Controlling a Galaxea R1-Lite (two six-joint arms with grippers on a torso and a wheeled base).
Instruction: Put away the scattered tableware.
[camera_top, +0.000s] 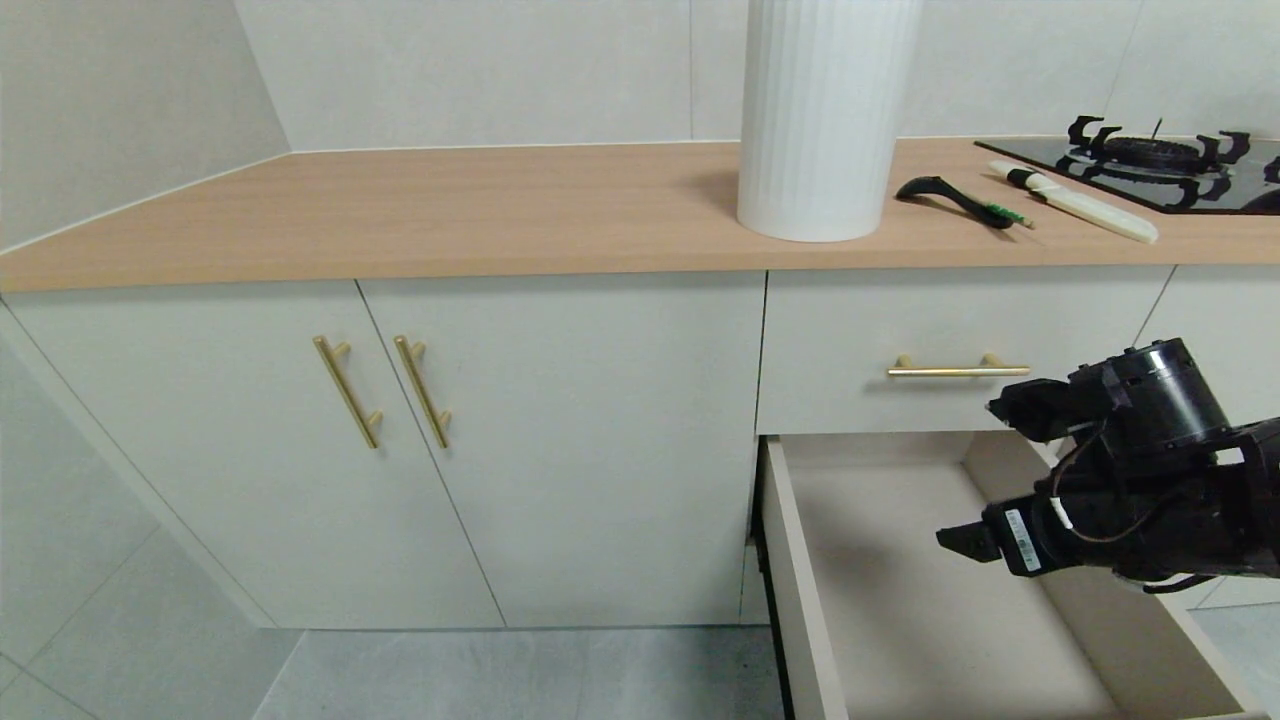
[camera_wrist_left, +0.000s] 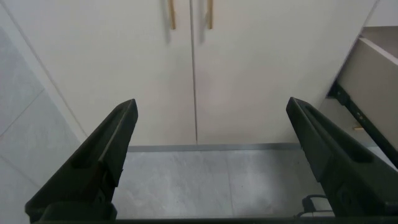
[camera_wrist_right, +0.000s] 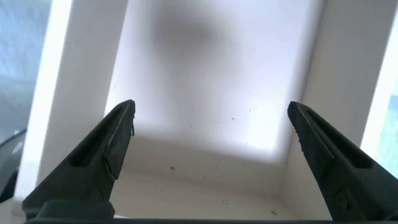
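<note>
The table (camera_top: 450, 210) is tan wood-grain. The vase (camera_top: 820, 110) on it is white with vertical ribbing. Right of the vase, the utensil (camera_top: 955, 200) is black with a green tip, and the knife (camera_top: 1085, 205) is cream with a black band. Below the vase, the cabinet doors (camera_top: 560, 450) are off-white with gold handles (camera_top: 347, 390). The right gripper (camera_top: 970, 470) is black.

left pincer (camera_wrist_left: 210, 106): jaws spread wide, nearly level | right pincer (camera_top: 985, 475): jaws spread wide, arm low, pointing left

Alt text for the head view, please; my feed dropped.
The right claw, open, hangs over the pulled-out beige drawer. On the wooden countertop above, a black-handled utensil and a cream knife lie beside a tall white ribbed cylinder.
</note>
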